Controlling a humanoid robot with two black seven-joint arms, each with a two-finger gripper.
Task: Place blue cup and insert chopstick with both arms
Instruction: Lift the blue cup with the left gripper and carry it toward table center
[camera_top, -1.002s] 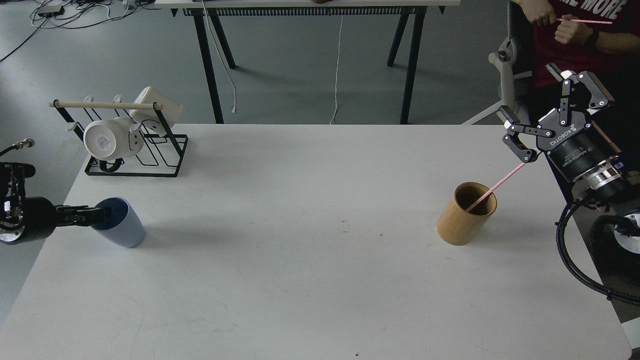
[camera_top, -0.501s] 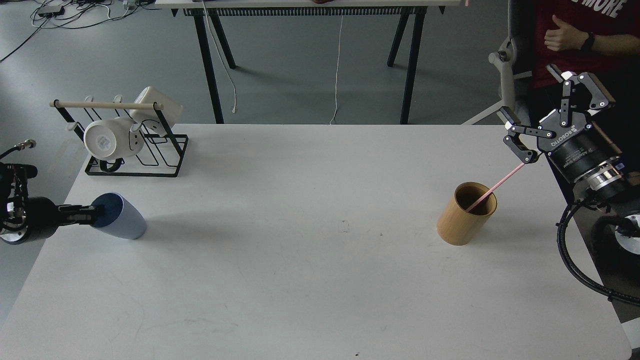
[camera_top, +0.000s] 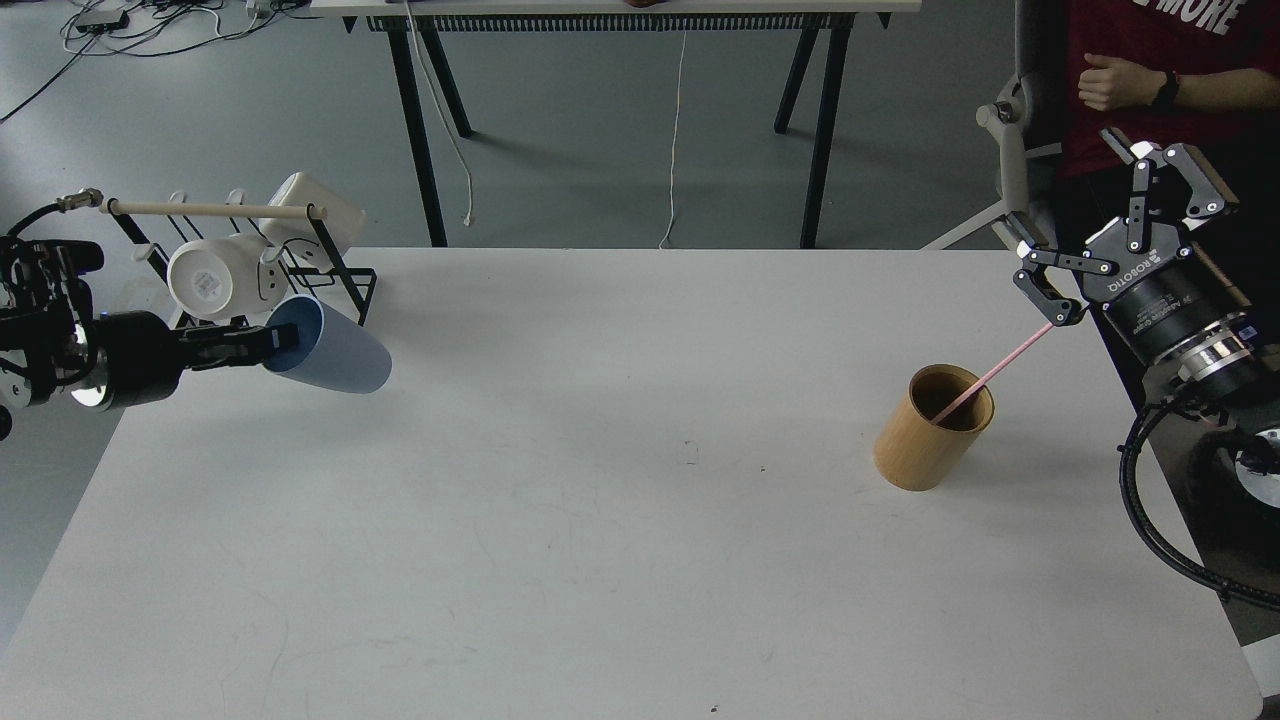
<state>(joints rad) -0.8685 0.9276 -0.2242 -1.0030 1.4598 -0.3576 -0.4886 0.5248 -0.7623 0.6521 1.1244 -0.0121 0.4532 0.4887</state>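
The blue cup (camera_top: 340, 355) is off the table, tipped on its side with its mouth facing left, just in front of the mug rack. My left gripper (camera_top: 270, 343) is shut on the cup's rim, one finger inside the mouth. The pink chopstick (camera_top: 990, 375) leans in a tan wooden cup (camera_top: 930, 430) at the right of the table, its top end pointing up and right. My right gripper (camera_top: 1085, 225) is open, its lower fingertip right at the chopstick's top end; I cannot tell whether they touch.
A black wire mug rack (camera_top: 330, 300) with white mugs (camera_top: 210, 280) and a pale wooden rod (camera_top: 210, 210) stands at the far left of the white table (camera_top: 620, 560). A person in a red shirt (camera_top: 1150, 60) sits beyond the right corner.
My left gripper has lifted the blue cup off the table's left edge and carried it up and right toward the rack, tipping it sideways. The right gripper has barely shifted.
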